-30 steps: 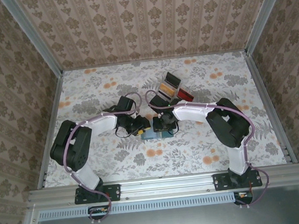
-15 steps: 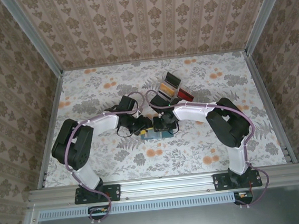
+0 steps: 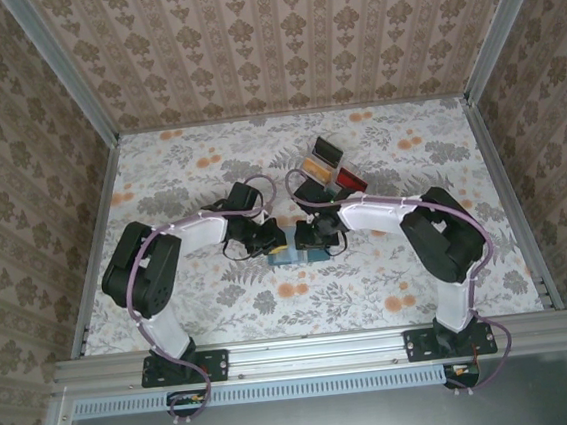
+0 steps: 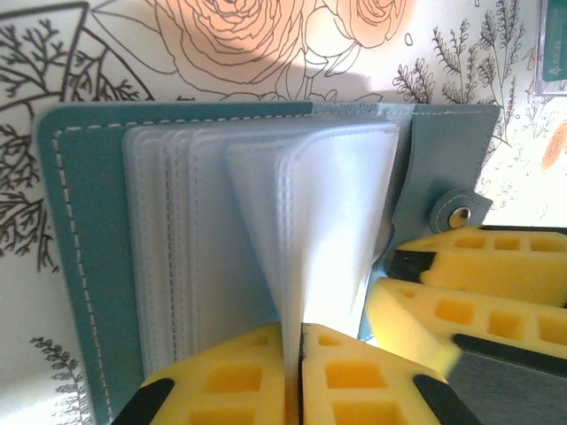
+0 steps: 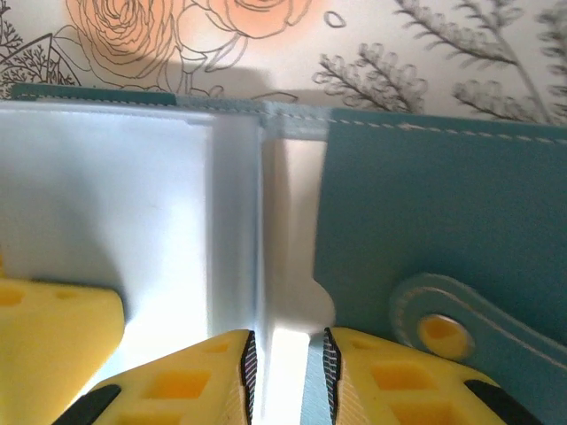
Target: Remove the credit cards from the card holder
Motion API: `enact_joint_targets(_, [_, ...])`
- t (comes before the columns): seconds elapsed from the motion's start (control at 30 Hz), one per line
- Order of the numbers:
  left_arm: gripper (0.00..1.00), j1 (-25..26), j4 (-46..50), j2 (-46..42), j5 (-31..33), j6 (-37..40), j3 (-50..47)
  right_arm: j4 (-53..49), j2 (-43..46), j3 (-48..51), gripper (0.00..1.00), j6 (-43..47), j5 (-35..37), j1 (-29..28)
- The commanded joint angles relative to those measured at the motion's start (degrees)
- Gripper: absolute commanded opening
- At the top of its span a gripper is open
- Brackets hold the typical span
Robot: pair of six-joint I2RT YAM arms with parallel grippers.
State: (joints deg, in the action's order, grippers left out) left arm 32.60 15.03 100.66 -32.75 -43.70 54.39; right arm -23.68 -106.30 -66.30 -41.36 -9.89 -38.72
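Card holder (image 3: 296, 256) lies open at the middle of the table (image 3: 178, 162), long axis parallel to the near edge, directly under both arms: left gripper (image 4: 293, 350) pinched on an upright clear sleeve (image 4: 328, 230), right gripper (image 5: 285, 363) narrow astride the fold-side sleeve (image 5: 285, 230), grip unclear.

Arms (image 3: 197, 231): mine, white links with black joints.
Cables (image 3: 253, 182): pale purple, one run along each arm.
Bases (image 3: 183, 368): black plates, bolted.
Finger pads (image 4: 354, 376): yellow foam, square recesses, dark ribbed inner edges.
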Motion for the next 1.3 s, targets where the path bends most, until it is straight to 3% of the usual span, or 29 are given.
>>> enact_joint_targets(0.0, [0.08, 0.27, 2.83, -0.09, 1.81, 2.36, 1.89, 0.89, 5.30, 1.80, 0.31, -1.44, -1.23, 1.25])
enact_joint_targets(0.13, [0.06, 0.18, 5.16, -0.96, 2.49, 4.46, 2.49, -0.01, 8.34, 3.32, 0.31, -1.31, 0.40, 2.23])
enact_joint_targets(0.37, [0.07, 0.01, 6.91, -2.74, 1.47, 6.55, 2.59, -1.10, 5.62, 4.75, 0.31, -1.64, 0.29, 2.68])
enact_joint_targets(0.7, [0.40, 2.23, -2.03, -0.16, -5.10, 1.55, 3.47, 0.26, 3.98, 6.20, 0.30, -2.57, -0.10, 2.68])
enact_joint_targets(1.27, [0.56, 6.86, -7.40, 4.38, -6.28, -2.92, 8.51, 2.39, 24.50, 16.74, 0.30, -5.79, 7.92, 5.85])
